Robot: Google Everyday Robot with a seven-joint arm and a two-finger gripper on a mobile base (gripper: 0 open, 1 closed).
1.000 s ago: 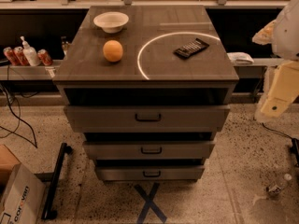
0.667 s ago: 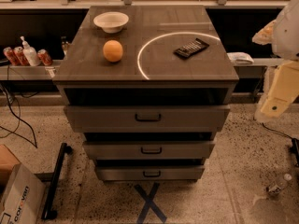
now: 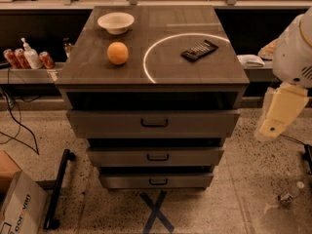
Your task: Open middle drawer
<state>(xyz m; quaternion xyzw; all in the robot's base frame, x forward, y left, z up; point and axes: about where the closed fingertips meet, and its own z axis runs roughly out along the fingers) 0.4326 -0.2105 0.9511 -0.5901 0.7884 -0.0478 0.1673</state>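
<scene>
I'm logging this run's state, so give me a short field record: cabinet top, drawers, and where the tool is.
cabinet top: white bowl, orange, flat black snack bar
drawers: three stacked fronts, each with a black handle
middle drawer: nothing touching its handle
tool: right of the cabinet, off the floor, apart from every drawer
floor: blue tape X in front, cardboard box at left

At the far right edge of the scene, the robot's arm (image 3: 294,48) is showing as a big rounded white shell, smooth and slightly glossy. A small patch of dark slits is sitting low on its side. Just beneath it, the gripper (image 3: 280,112) is showing as a cream-yellow, flat-faced block, tapering downward, with one small dark dot near its lower end.
</scene>
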